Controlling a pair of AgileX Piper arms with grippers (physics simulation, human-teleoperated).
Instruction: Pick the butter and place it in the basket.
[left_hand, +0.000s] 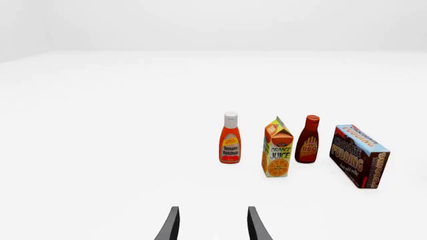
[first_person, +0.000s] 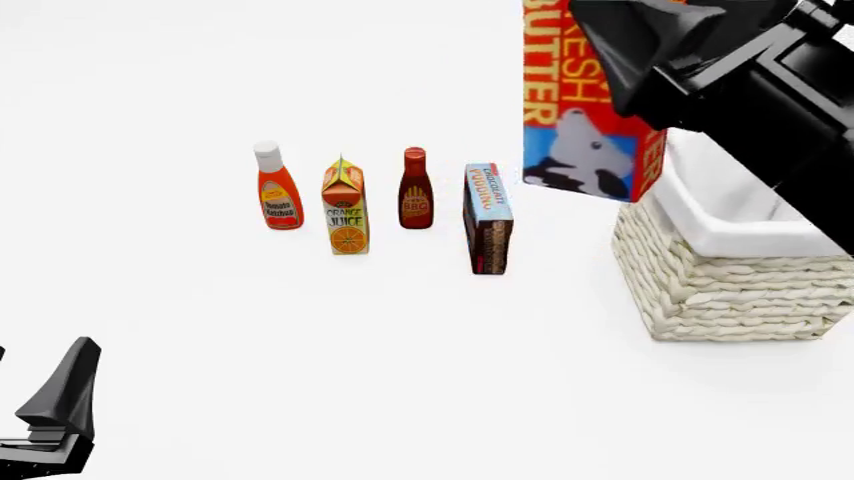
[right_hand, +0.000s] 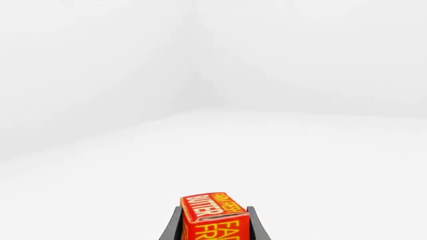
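A: Gripping the red-orange rectangular butter box (first_person: 587, 110) between its two dark fingers, the right hand (right_hand: 212, 225) is closed snugly on the carton's sides, which fill the gap between them.

B: Where is the box in the front view?

A: Lifted clear of the white worktop (first_person: 400, 350), hanging on end with its blue cow corner lowest, in front of the near left corner of the cream-white woven wicker basket (first_person: 734, 280). Whether it is already over the basket's white cloth rim, I cannot tell.

B: And the left hand (left_hand: 212, 226)?

A: Parted, a clear gap between its black fingers, holding and touching nothing. It sits low at the near left of the worktop.

B: The other groceries?

A: Standing in a row left of the basket: a red ketchup bottle with a white cap (first_person: 276, 187), an orange juice carton (first_person: 346, 206), a dark red BBQ sauce bottle (first_person: 415, 189) and a brown and light-blue chocolate pudding box (first_person: 487, 218), all upright and apart from one another.
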